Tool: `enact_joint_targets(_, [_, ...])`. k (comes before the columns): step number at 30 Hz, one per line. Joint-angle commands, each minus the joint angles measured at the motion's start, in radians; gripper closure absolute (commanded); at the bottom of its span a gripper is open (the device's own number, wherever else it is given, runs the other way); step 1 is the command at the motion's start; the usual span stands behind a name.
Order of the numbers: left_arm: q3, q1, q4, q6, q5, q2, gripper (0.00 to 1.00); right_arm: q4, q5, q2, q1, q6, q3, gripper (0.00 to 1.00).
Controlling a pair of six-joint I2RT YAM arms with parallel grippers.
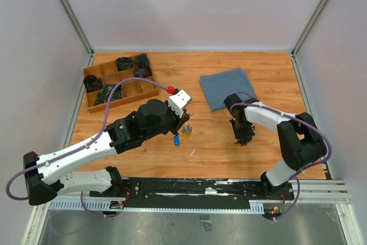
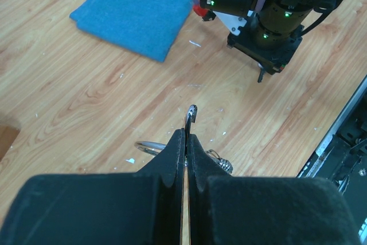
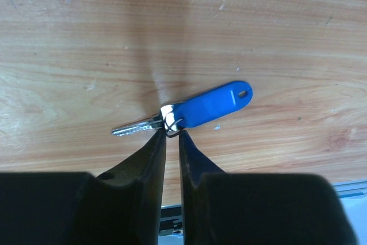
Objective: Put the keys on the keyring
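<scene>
My left gripper (image 1: 187,120) is shut on the thin silver keyring (image 2: 191,114) and holds it above the table centre. An arc of the ring (image 2: 148,146) shows below the jaws. Yellow-headed (image 1: 186,133) and blue-headed (image 1: 176,140) keys hang from it. My right gripper (image 1: 243,137) points down at the table. In the right wrist view its fingertips (image 3: 172,135) are closing on the small wire loop of the bright blue-headed key (image 3: 213,105), whose silver blade (image 3: 133,128) points left. I cannot make out a blue-grey key.
A folded blue cloth (image 1: 227,88) lies at the back right and also shows in the left wrist view (image 2: 135,10). A wooden compartment tray (image 1: 131,91) with dark items stands at the back left. The right arm (image 2: 269,24) is just beyond the left gripper.
</scene>
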Motion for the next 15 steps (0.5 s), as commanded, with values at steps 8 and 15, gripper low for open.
enact_joint_targets(8, [0.044,0.006,0.036,-0.008,0.013,0.002,1.0,0.011,-0.002,-0.022,-0.013,-0.044,0.007,0.98])
enact_joint_targets(15, [0.046,0.005,0.039,-0.003,0.004,0.005,0.99,0.012,-0.052,-0.1,-0.013,-0.07,0.023,0.99])
